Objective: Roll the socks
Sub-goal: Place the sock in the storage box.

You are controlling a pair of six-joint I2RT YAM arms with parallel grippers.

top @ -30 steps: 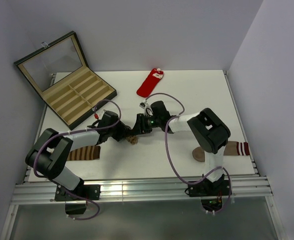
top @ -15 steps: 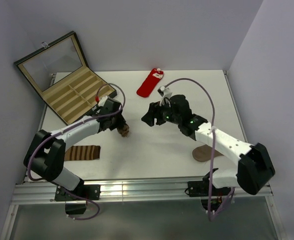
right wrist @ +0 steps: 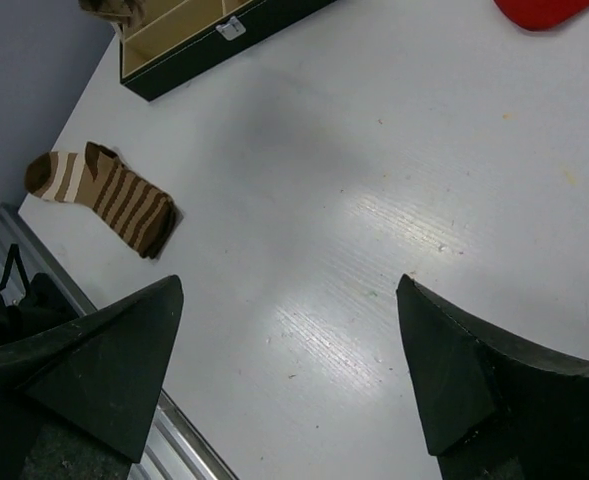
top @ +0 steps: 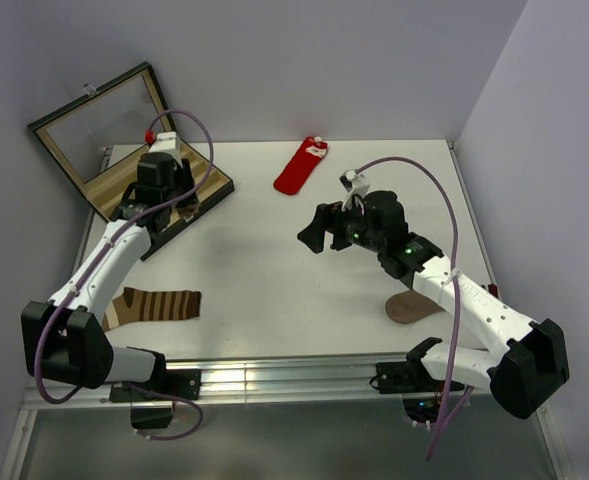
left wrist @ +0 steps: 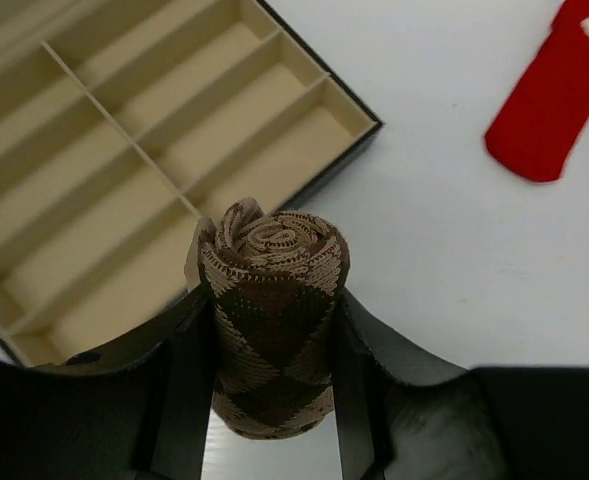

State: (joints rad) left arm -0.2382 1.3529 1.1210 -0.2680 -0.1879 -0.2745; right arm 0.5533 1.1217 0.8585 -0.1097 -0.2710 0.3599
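Ok, L gripper (left wrist: pixel 272 345) is pinching the rolled argyle sock (left wrist: pixel 274 275) between both fingers, spiral end pointing out past the tips. It's held up over the divided box (right wrist: pixel 184 65), which sits directly beneath and ahead of the tips (can't tell which compartment it's above). Red sock (top: pixel 301 166) lies flat and unrolled on the table (top: pixel 274 290), well off to the right of the L gripper and beyond the R gripper's tips. R gripper (right wrist: pixel 289 345) has jaws spread wide w/ nothing between them, hanging above bare tabletop. Striped sock (right wrist: pixel 104 195) lies to its left, well apart. Plain tan sock (top: pixel 409 308) is behind it, partly hidden under the R arm.
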